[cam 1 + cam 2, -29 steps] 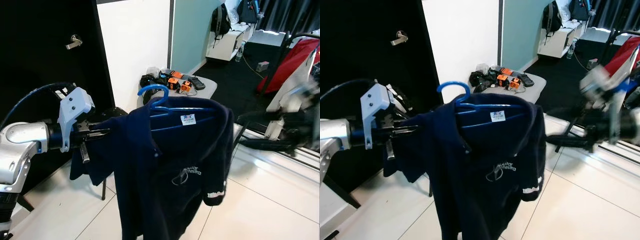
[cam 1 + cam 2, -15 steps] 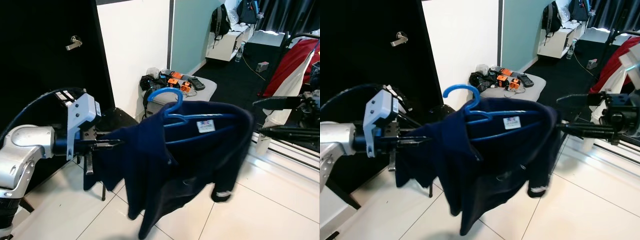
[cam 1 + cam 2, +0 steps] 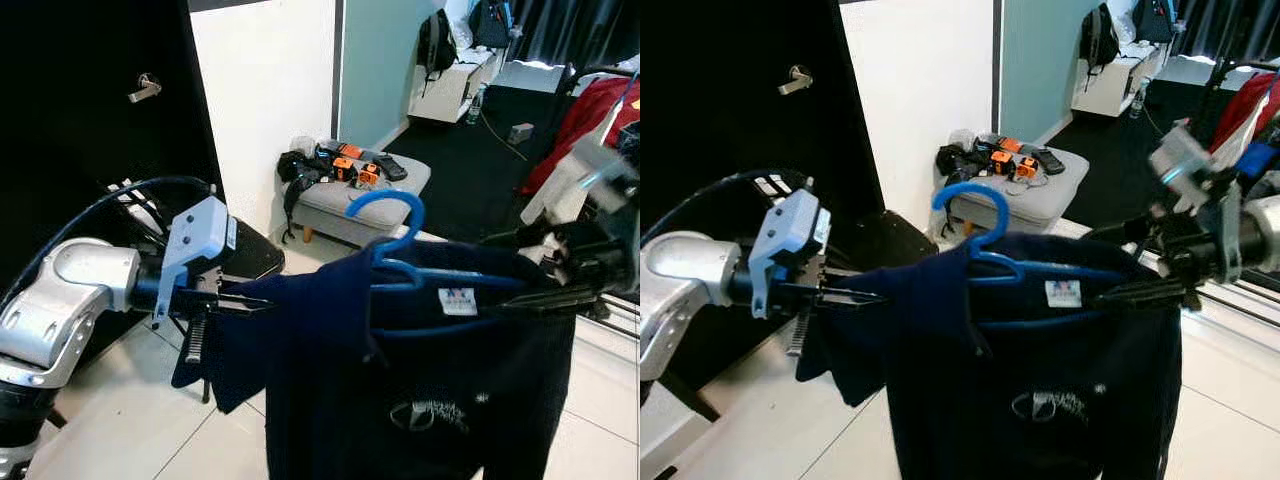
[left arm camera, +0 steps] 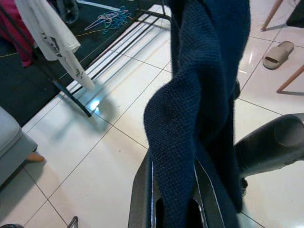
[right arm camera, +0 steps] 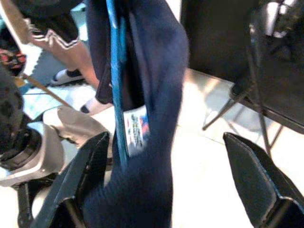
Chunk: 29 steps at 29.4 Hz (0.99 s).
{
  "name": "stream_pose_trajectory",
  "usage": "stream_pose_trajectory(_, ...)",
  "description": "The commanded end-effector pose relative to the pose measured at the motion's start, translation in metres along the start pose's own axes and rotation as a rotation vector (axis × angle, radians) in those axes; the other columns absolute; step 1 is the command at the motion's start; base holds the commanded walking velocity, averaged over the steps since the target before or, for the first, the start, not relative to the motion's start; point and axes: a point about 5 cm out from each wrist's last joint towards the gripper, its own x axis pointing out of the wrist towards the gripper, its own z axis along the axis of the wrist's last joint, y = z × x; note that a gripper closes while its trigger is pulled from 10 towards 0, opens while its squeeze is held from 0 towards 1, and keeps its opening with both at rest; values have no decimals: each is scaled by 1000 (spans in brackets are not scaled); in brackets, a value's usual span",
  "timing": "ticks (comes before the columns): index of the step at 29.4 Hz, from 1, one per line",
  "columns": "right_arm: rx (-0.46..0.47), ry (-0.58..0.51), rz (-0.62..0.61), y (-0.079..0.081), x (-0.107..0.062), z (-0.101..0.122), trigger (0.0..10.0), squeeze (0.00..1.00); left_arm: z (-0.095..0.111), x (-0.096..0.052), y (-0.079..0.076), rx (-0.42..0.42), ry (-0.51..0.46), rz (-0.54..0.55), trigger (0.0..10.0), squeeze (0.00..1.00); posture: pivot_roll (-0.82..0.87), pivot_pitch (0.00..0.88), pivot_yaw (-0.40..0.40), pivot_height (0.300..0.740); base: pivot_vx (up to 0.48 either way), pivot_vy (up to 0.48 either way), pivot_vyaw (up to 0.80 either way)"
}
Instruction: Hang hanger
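Navy polo shirt (image 3: 1040,390) on blue plastic hanger (image 3: 985,235), held by left gripper only.
Left gripper (image 3: 865,296): fingers pinched shut on shirt's left shoulder. Hanger hook upright, midway between grippers. Right gripper (image 3: 1140,262): fingers spread wide, straddling shirt's right shoulder.

White tiled floor (image 3: 120,420), grey footstool (image 3: 345,200)

Even indoor light, bright on glossy white floor tiles (image 3: 140,430) with glare patches; black door (image 3: 90,150) crushed to shadow. Motion blur at frame right; right wrist view soft.
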Motion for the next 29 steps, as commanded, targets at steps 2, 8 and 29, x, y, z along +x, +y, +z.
stream_pose_trajectory(2, 15, 69, 99, 7, 17, -9, 3765, 0, 11, 6, 2, 46, -31, -33, 10000, 0, -174, 0, 10, 740, 0, 0, 0)
stream_pose_trajectory(8, 34, 76, 141, 6, 26, -11, 0, 0, 15, 13, 4, 66, -45, -50, 10000, 0, -173, 0, 6, 740, 0, 0, 0)
stream_pose_trajectory(29, 63, 65, 99, -2, 29, -16, 0, 0, 12, 18, 16, -54, -79, 9, 10000, 1000, -171, 0, 8, 740, 0, 0, 0)
